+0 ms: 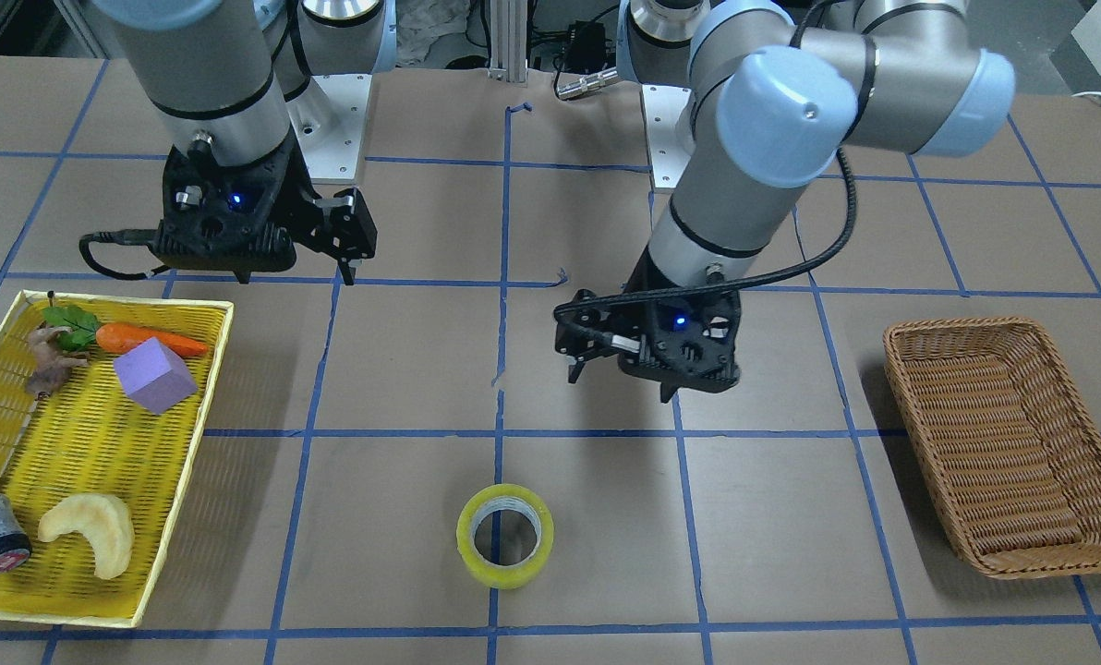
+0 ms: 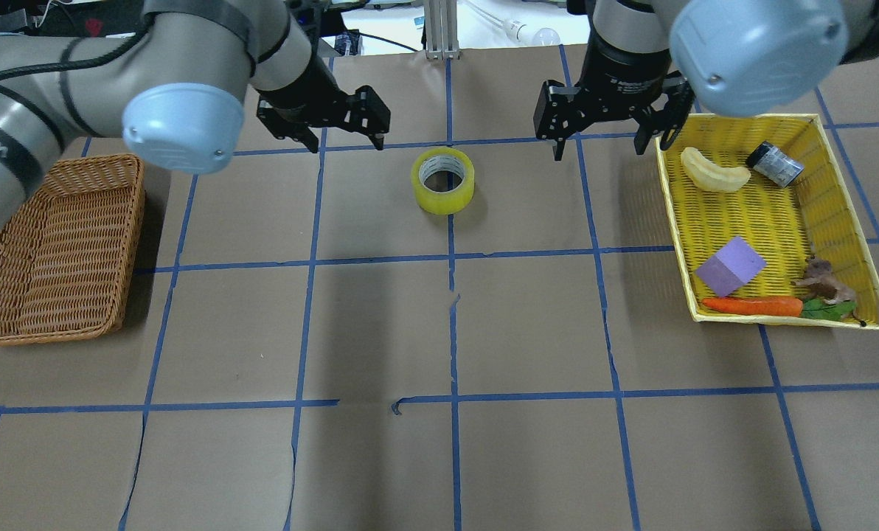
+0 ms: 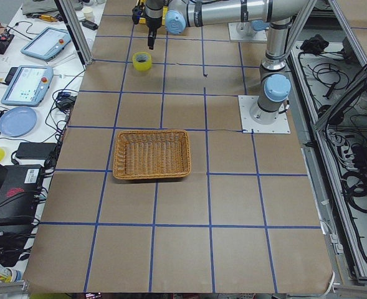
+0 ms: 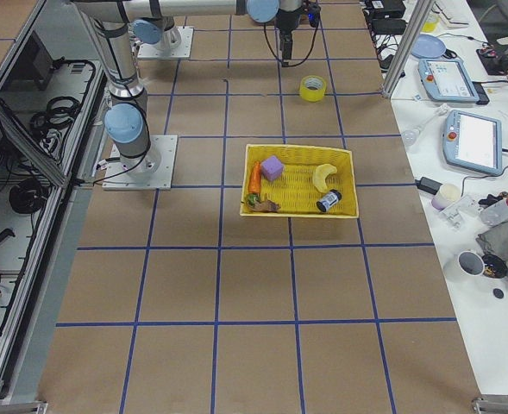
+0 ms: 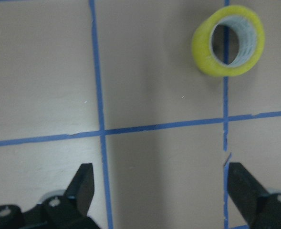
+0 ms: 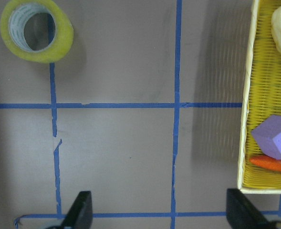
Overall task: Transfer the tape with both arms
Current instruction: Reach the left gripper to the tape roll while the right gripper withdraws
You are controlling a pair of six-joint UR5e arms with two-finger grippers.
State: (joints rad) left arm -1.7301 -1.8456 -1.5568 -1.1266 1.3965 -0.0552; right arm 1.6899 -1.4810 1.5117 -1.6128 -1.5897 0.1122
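Observation:
The yellow tape roll (image 2: 443, 181) lies flat on the brown table at a blue grid line, with nothing touching it. It also shows in the front view (image 1: 504, 536), the left wrist view (image 5: 228, 41) and the right wrist view (image 6: 36, 31). My left gripper (image 2: 346, 140) is open and empty and hovers above the table to the tape's left; it also shows in the front view (image 1: 621, 386). My right gripper (image 2: 599, 151) is open and empty and hovers between the tape and the yellow tray; it also shows in the front view (image 1: 294, 275).
A yellow tray (image 2: 672, 221) on my right holds a carrot (image 2: 753, 305), a purple cube (image 2: 731, 265), a pale pastry (image 2: 714, 171), a grey-black cylinder (image 2: 775, 164) and a small brown figure. An empty wicker basket (image 2: 56, 251) stands on my left.

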